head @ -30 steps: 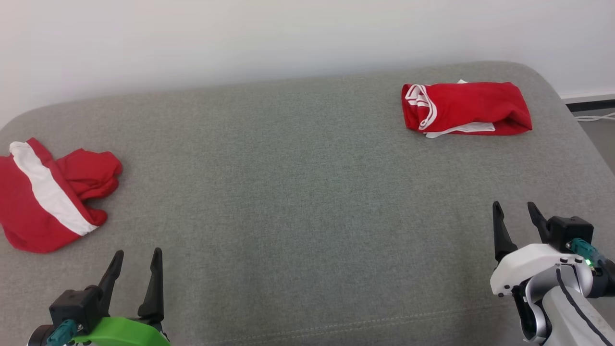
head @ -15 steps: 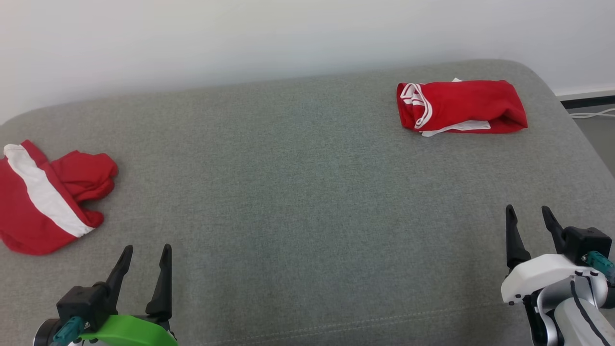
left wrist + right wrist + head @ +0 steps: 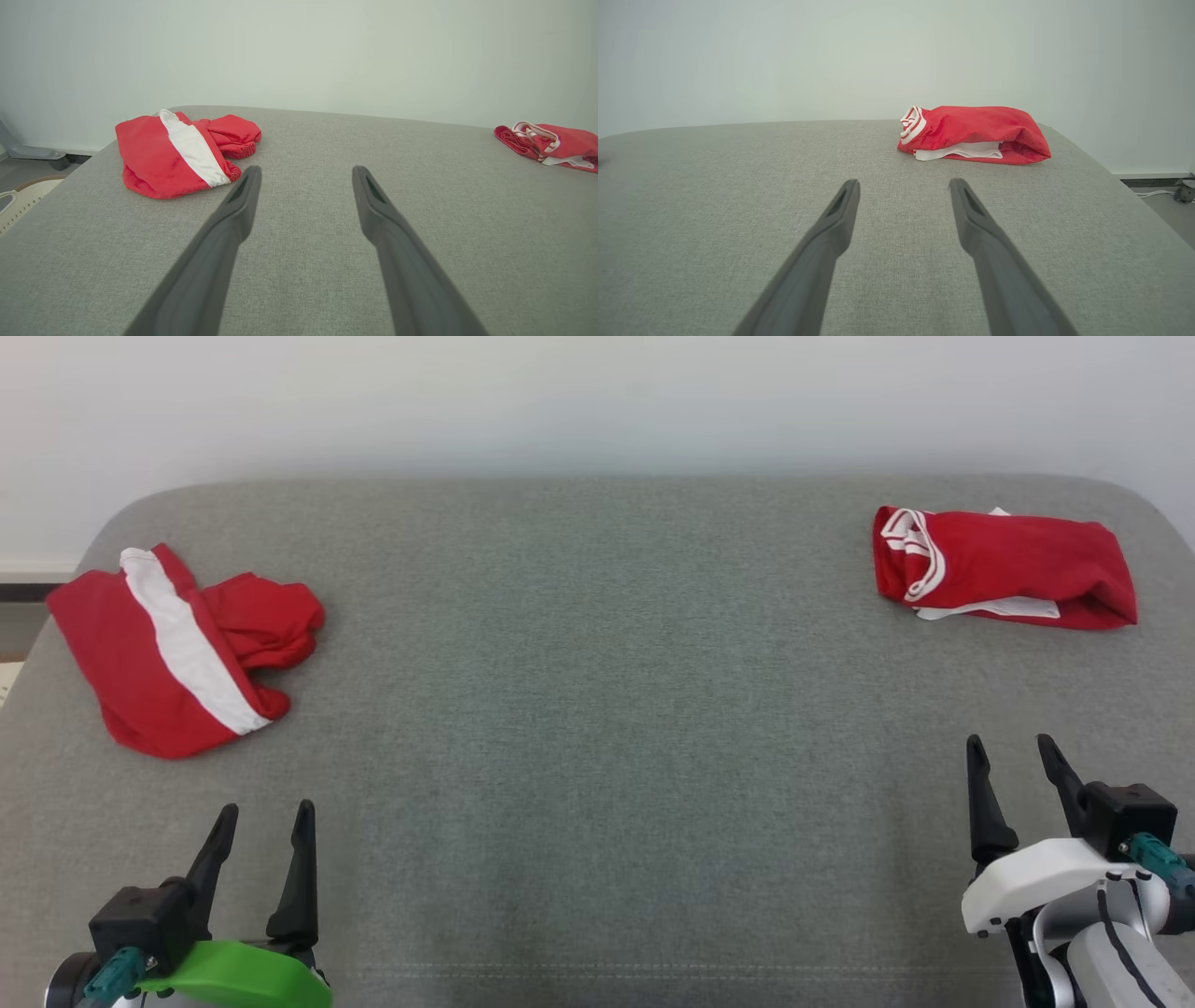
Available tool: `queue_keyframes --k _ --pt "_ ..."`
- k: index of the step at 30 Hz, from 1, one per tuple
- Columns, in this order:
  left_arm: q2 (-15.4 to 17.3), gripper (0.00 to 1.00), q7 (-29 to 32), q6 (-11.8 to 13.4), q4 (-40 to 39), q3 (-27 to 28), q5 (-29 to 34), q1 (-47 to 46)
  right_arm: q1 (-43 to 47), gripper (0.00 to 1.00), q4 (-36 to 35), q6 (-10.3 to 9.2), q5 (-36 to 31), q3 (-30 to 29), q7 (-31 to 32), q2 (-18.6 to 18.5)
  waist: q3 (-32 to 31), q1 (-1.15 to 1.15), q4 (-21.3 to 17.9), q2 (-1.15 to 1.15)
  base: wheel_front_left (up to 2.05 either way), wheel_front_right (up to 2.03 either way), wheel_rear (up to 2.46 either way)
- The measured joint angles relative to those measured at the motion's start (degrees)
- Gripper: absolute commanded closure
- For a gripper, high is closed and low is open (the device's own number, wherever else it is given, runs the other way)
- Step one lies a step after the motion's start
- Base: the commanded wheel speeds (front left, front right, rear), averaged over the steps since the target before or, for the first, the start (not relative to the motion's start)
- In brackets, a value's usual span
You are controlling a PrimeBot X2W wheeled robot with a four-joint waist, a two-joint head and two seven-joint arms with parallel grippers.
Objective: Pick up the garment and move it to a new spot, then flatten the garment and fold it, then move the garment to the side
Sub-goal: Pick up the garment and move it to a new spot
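Looking at the grey cushion (image 3: 597, 728) more squarely than a second ago, with both red bundles sitting further right in the head view; judging that as the camera turning, not cloth shifting. Keeping the left gripper (image 3: 266, 805) near the front left corner and the right gripper (image 3: 1008, 739) near the front right corner, much as before, each spread wide and holding nothing.

Counting two garments, two grippers, one cushion. Taking the crumpled garment (image 3: 121, 653) by the left edge as the one to work on, being neither flattened nor folded. Treating the folded garment (image 3: 1004, 565) at the back right corner as probably done already. Not telling shorts from a top with any confidence, given the bunching.

Finding the crumpled garment ahead of the left gripper and off to its left, lying clear of the fingers and well apart from the right gripper. Reading its long axis along the white stripe (image 3: 191, 649), slanting from the back left toward the front and the middle. Favouring the left arm for the pickup, being much the nearer. Needing a reach forward and leftward, closing across the stripe rather than along it. Regarding moving, flattening, folding and setting aside as all not yet done for this piece.
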Motion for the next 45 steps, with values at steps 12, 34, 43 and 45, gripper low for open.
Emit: queue_keyframes --k 12,34,43,45 --pt "0.68 0.0 0.77 0.48 -1.15 1.68 0.91 0.93 0.88 0.0 -1.88 -0.01 -0.56 1.53 0.76 0.4 -0.69 0.0 9.21 0.0 0.0 0.0 0.0" --pt "2.21 0.0 1.38 0.76 -4.32 7.02 -1.31 1.03 1.78 0.0 -7.75 -0.05 -3.43 2.11 4.9 -0.01 2.95 0.0 15.31 0.0 0.0 0.0 0.0" --pt "5.98 0.0 7.04 0.75 -4.89 11.65 -5.53 -11.6 -0.82 0.0 -12.18 -0.07 -4.88 0.98 7.04 -1.9 8.92 0.0 14.15 0.0 0.0 0.0 0.0" --pt "6.65 0.0 9.32 0.66 -3.93 12.05 -6.89 -14.86 -1.73 0.0 -13.12 -0.07 -5.38 0.88 7.33 -2.07 10.4 0.0 13.85 0.0 0.0 0.0 0.0"
